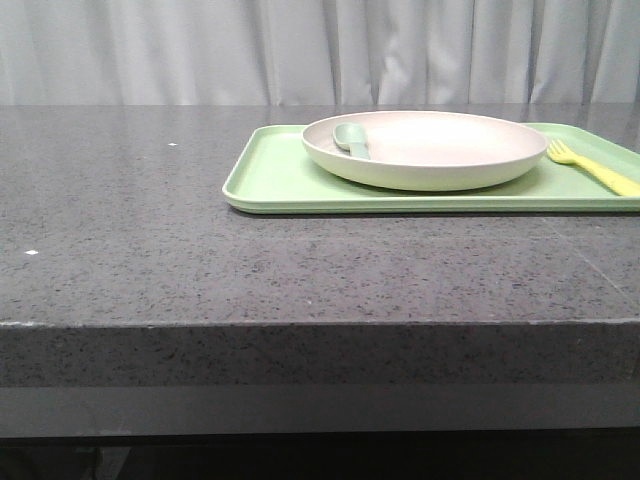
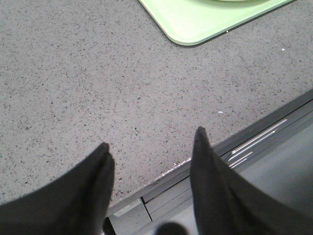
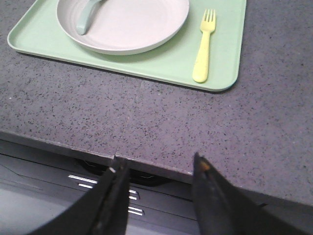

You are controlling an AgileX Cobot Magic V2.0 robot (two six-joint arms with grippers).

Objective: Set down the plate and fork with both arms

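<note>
A: Left to right, quick; left tool (image 2: 151,147) hangs released over the desk (image 1: 130,250) near its front edge, grasping nothing; only a corner of the tray (image 2: 195,24) shows in its view.

B: Why parked there?

A: My guess, it has already finished; nothing near it to grab.

B: Middle?

A: Plate (image 1: 425,148) sits on the green tray (image 1: 270,180), spoon (image 1: 352,140) lying inside the plate near its left rim; looks like a set-out place setting.

B: And the fork?

A: Fork (image 1: 592,168) lies flat on the tray just right of the plate, apart from it, tines pointing away from the robot; handle toward the front, so easy for the right arm to reach.

B: Right tool?

A: Right tool (image 3: 156,171) also released, empty, back at the desk edge, well apart from the fork; likely its job, plate for the left.
</note>
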